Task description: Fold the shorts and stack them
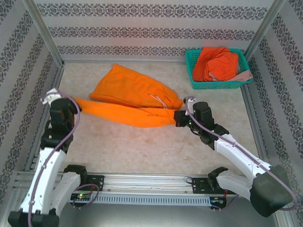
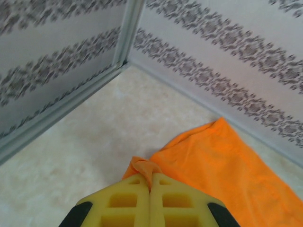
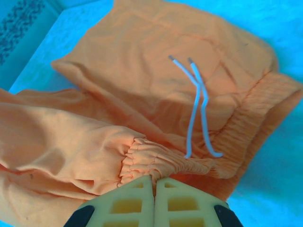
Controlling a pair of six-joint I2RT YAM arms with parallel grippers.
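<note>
Item one: yellow-orange soft fabric shorts lie across the middle of the pale desk in the top view. They are partly doubled over, one layer stretched in a long band from left to right and a broader layer lying just behind it.

Left claw sits at the left end of that band. In the left wrist view, the left claw has its yellow fingers pressed together on a small bunched fold of the orange cloth, at the lower centre of the frame.

Right claw sits at the right end of the band. In the right wrist view, the right claw is closed, pinching the gathered elastic waistband. A white drawstring lies loose on the fabric just above it.

Item two: a teal plastic mesh basket stands in the upper right of the top view. It holds crumpled red-orange fabric shorts. Dusty pink fabric shows at the basket's right edge.
</note>
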